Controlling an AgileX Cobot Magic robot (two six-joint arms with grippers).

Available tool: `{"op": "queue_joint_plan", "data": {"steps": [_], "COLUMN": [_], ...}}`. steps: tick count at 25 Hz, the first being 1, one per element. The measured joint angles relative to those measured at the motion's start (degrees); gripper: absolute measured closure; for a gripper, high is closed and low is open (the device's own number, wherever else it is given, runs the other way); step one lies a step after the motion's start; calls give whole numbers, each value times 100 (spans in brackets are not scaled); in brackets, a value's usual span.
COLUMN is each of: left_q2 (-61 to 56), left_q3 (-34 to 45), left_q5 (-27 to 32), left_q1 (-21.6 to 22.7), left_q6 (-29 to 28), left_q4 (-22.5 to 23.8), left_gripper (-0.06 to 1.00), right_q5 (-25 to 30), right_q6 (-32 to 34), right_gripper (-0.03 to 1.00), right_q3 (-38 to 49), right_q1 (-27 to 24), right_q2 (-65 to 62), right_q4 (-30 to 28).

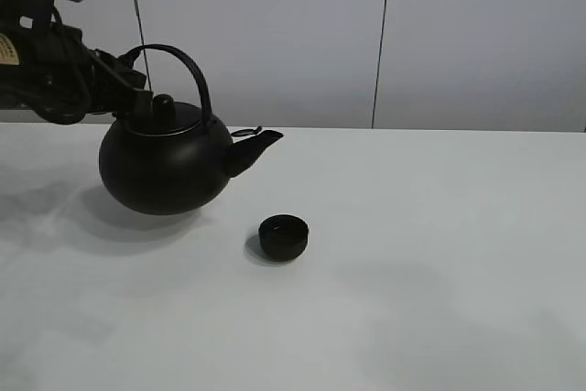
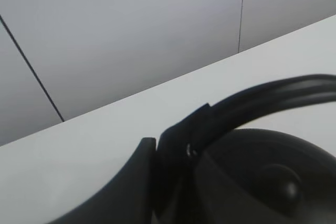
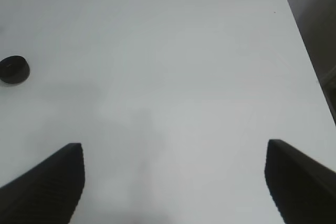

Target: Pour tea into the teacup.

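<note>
The big round black kettle hangs at the left of the white table, its short spout pointing right, roughly level. My left gripper is shut on the left end of its arched handle, seen close up in the left wrist view. The teacup, small, low and black, stands on the table to the front right of the spout and apart from it. It also shows in the right wrist view. My right gripper is open and empty over bare table, far from the cup.
The white table runs to a grey panelled wall at the back. The right wrist view shows the table's far corner and side edge. The kettle's lid knob sits under the handle.
</note>
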Motion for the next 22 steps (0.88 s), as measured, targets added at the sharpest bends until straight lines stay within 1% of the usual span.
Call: {"op": "queue_joint_plan", "data": {"steps": [6, 8, 14, 22], "left_q2": [18, 105, 533, 737], "left_q3": [414, 495, 571, 571], "left_q5": [-377, -632, -1141, -1332], "left_q1": [237, 312, 333, 334], "left_q6": [-4, -4, -4, -4], "left_q4": [-111, -111, -262, -274], "left_gripper": [83, 83, 83, 83], "right_q5": [-5, -5, -5, -5], "right_q6": [0, 0, 0, 0], "right_gripper": [33, 33, 33, 33], "right_q3": [0, 0, 0, 0], "right_q1": [0, 0, 0, 0], "right_q2": [0, 0, 0, 0], "right_q4": [0, 0, 0, 0]}}
